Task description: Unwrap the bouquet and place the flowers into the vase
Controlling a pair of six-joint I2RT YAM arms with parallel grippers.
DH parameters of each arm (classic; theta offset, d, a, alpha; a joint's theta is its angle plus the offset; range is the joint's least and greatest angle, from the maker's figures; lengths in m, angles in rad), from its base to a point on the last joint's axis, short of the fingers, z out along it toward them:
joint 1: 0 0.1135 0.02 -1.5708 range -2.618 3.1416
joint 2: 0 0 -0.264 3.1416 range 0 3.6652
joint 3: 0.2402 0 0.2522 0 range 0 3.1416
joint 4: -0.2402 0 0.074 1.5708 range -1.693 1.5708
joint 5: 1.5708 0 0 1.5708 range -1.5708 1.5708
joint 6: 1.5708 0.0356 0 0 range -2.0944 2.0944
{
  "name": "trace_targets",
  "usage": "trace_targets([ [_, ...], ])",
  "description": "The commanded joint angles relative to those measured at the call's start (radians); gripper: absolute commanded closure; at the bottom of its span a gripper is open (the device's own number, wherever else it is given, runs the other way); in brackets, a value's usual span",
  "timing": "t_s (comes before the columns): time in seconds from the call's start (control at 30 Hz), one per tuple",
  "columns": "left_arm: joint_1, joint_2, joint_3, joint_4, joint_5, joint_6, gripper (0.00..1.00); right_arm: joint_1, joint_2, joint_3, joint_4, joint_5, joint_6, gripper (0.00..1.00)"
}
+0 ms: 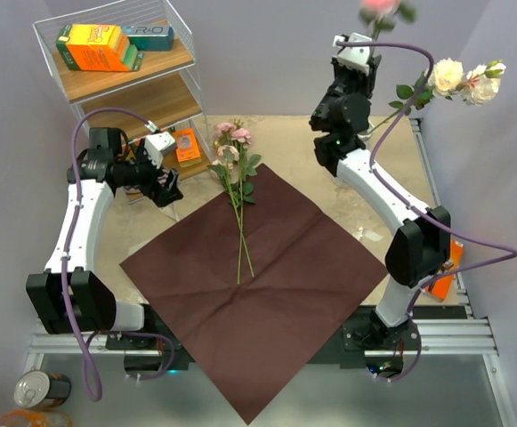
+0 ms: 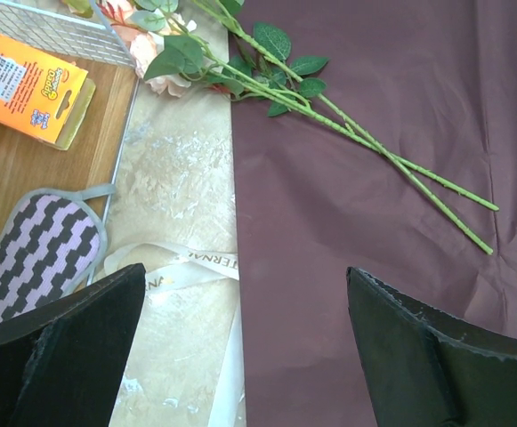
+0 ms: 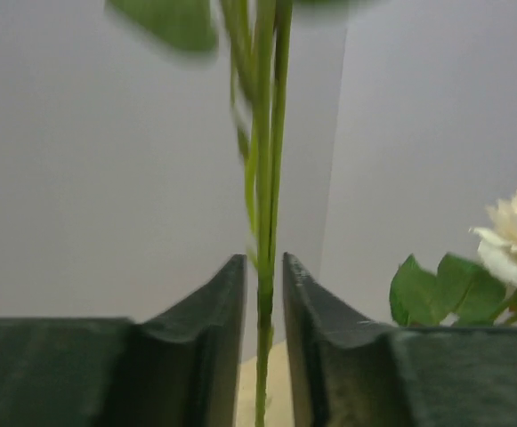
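You have plain, pale grey-lilac walls [image 1: 267,53] closing in the far side and both flanks. The surface [image 1: 294,142] is beige, marbled and glossy in patches. A white wire rack [image 1: 165,60] with wooden shelves stands at its far left corner. Light is even; shadows are soft.

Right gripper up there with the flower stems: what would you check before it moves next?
1. Stems sit between the fingers of the right gripper: ok.
2. Firm grip on those stems: cannot tell; a slim gap shows.
3. Vase in sight: not ok, only its rim shows behind the right arm.
4. Left gripper open and empty: ok.
5. Roses on the maroon paper lie free to pick: ok.
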Motion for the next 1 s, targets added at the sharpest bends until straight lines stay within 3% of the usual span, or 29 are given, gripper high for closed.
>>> trace_targets([
  [0.0, 0.001, -0.007, 0.042, -0.005, 0.034, 0.008, 0.01, 0.035, -0.100, -0.068, -0.126, 0.126, 0.071, 0.61],
  [0.07, 0.001, -0.017, 0.041, -0.010, 0.033, 0.011, 0.01, 0.035, -0.131, -0.120, -0.209, 0.136, 0.159, 0.48],
  [0.17, -0.001, -0.030, 0.035, -0.013, 0.020, 0.019, 0.01, 0.035, -0.167, -0.149, -0.325, 0.149, 0.264, 0.37],
  [0.3, 0.001, -0.050, 0.026, -0.019, 0.014, 0.026, 0.01, 0.034, -0.180, -0.097, -0.574, 0.189, 0.411, 0.29],
  [0.5, 0.001, -0.070, 0.019, -0.031, 0.016, 0.033, 0.01, 0.026, -0.206, -0.002, -1.029, 0.118, 0.747, 0.19],
  [0.53, 0.001, -0.073, 0.019, -0.031, 0.016, 0.034, 0.01, 0.029, -0.220, -0.034, -1.063, 0.088, 0.807, 0.12],
  [0.67, -0.001, -0.086, 0.019, -0.036, 0.014, 0.037, 0.01, 0.070, -0.321, -0.201, -1.090, -0.044, 0.835, 0.02],
  [0.97, -0.001, -0.087, 0.038, -0.051, 0.030, 0.030, 0.01, 0.178, -0.490, -0.373, -1.238, -0.087, 0.962, 0.01],
])
